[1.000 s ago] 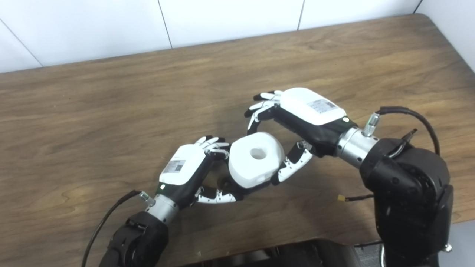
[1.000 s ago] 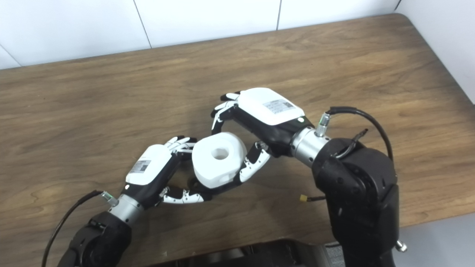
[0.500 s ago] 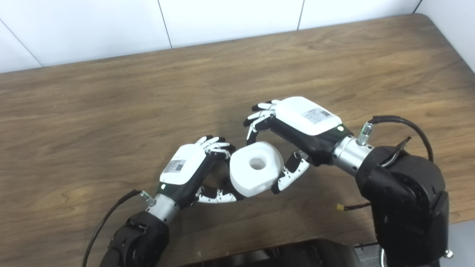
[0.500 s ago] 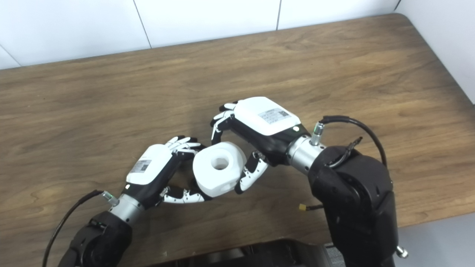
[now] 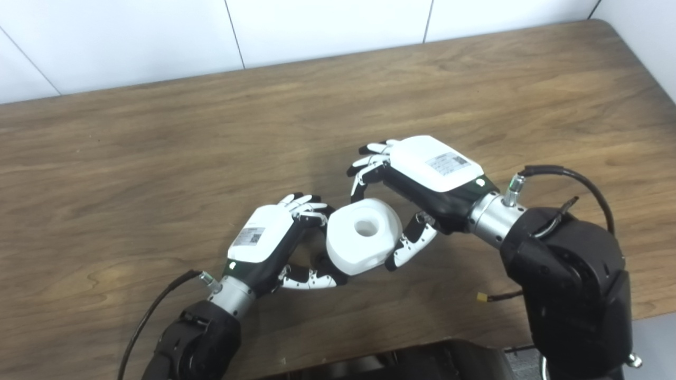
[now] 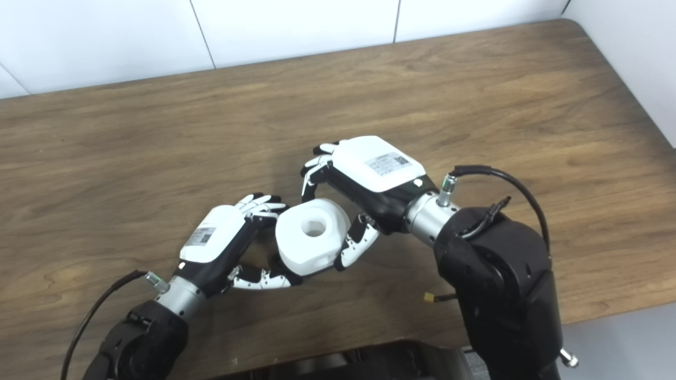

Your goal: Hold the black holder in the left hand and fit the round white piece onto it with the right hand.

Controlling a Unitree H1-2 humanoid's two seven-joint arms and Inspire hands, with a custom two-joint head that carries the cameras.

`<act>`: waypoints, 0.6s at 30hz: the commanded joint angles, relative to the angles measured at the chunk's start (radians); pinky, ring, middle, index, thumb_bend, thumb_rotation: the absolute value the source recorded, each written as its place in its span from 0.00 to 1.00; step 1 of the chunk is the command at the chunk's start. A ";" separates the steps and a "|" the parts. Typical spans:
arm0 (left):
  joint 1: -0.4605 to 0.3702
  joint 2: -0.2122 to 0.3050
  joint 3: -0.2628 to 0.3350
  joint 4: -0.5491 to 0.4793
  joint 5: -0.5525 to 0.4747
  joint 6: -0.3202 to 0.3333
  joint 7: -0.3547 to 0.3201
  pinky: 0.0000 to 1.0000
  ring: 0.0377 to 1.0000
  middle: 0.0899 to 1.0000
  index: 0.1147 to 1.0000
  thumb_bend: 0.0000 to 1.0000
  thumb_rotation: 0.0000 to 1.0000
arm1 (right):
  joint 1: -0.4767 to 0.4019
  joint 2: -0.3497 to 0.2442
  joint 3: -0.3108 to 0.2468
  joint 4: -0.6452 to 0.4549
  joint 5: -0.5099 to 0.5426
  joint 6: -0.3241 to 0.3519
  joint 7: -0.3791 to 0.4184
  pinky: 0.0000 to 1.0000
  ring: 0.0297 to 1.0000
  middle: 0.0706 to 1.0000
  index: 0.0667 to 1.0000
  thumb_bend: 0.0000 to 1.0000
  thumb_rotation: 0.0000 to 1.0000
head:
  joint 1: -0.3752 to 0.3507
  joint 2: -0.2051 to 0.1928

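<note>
The round white piece (image 5: pixel 362 236), with a hole in its top face, sits in the middle near the table's front. My right hand (image 5: pixel 430 169) is shut on it, fingers curled over its far edge and thumb pressed on its right side. My left hand (image 5: pixel 264 240) is to its left, fingers curled at the piece's upper left and thumb reaching under it. That hand is shut on the black holder (image 5: pixel 319 260). Only a small dark part of the holder shows below the white piece. The white piece rests over the holder, but how deep it sits is hidden.
The brown wooden table (image 5: pixel 158 158) runs to a white tiled wall (image 5: pixel 317 26) at the back. Its front edge lies just below both forearms. A thin cable with a yellow plug (image 5: pixel 481 297) hangs by my right forearm.
My right hand and forearm have come down and slightly left, bringing the white piece a little lower against my left hand. The left hand has stayed in place.
</note>
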 commanded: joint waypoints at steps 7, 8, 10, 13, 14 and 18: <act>0.002 -0.002 -0.009 -0.018 -0.005 0.006 -0.023 0.93 0.89 0.79 0.42 0.52 0.06 | -0.015 0.015 0.011 -0.013 0.002 -0.039 -0.038 0.94 0.93 0.81 0.45 0.52 0.15 | 0.004 0.002; 0.002 -0.002 -0.009 -0.017 -0.005 0.007 -0.024 0.93 0.89 0.79 0.42 0.52 0.06 | -0.015 0.017 0.013 -0.013 0.004 -0.039 -0.039 0.94 0.93 0.81 0.45 0.52 0.15 | 0.004 0.002; 0.002 -0.003 -0.010 -0.017 -0.004 0.008 -0.024 0.93 0.89 0.79 0.42 0.52 0.06 | -0.015 0.022 0.016 -0.015 0.005 -0.039 -0.038 0.93 0.93 0.81 0.45 0.52 0.15 | 0.004 0.001; 0.001 -0.003 -0.010 -0.015 -0.005 0.005 -0.022 0.93 0.89 0.79 0.42 0.52 0.06 | -0.014 0.027 0.021 -0.019 0.005 -0.040 -0.038 0.92 0.93 0.81 0.45 0.52 0.15 | 0.004 0.000; 0.001 -0.003 -0.010 -0.014 -0.005 0.005 -0.022 0.93 0.89 0.79 0.42 0.52 0.06 | -0.013 0.028 0.023 -0.021 0.006 -0.041 -0.038 0.91 0.93 0.81 0.45 0.52 0.15 | 0.004 0.000; 0.000 -0.003 -0.011 -0.014 -0.003 0.005 -0.022 0.94 0.89 0.79 0.42 0.52 0.06 | -0.009 0.031 0.027 -0.024 0.003 -0.047 -0.038 0.90 0.92 0.81 0.45 0.52 0.15 | 0.005 0.001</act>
